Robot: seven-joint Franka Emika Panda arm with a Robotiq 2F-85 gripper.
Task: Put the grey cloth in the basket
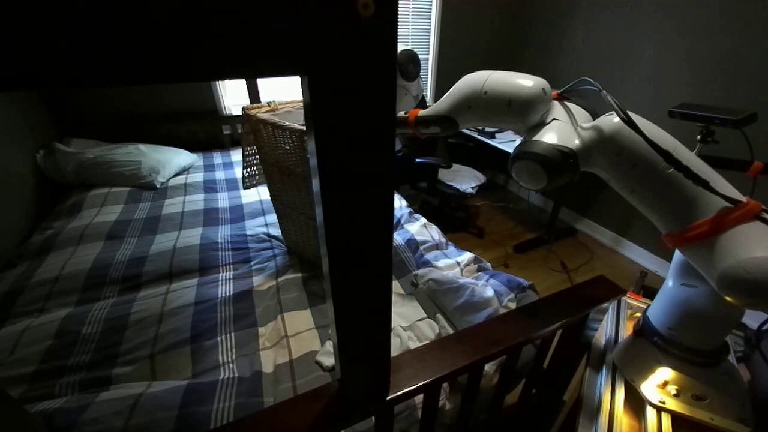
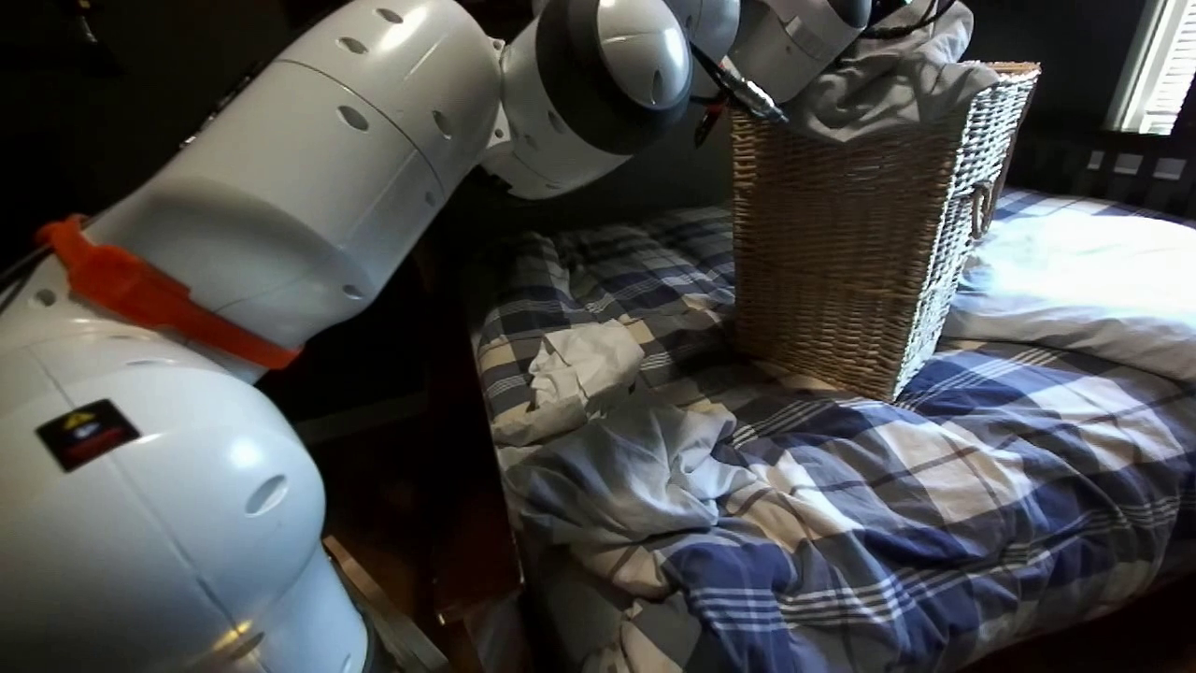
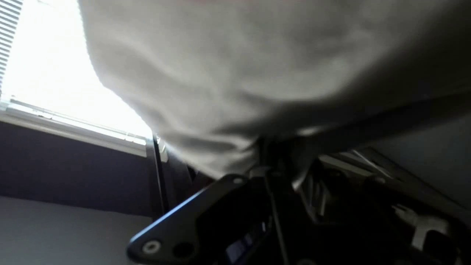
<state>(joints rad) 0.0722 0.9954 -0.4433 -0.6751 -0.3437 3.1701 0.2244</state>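
Clenches grey cloth (image 3: 228, 70) in the gripper (image 3: 270, 156); if released, could slide down outside, from overhanging the basket (image 2: 841, 248) at twelve o'clock.

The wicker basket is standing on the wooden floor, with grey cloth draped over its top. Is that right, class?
Not quite: the place is wrong. An exterior view shows the wicker basket standing on the bed's plaid bedding, with grey cloth draped over its top.
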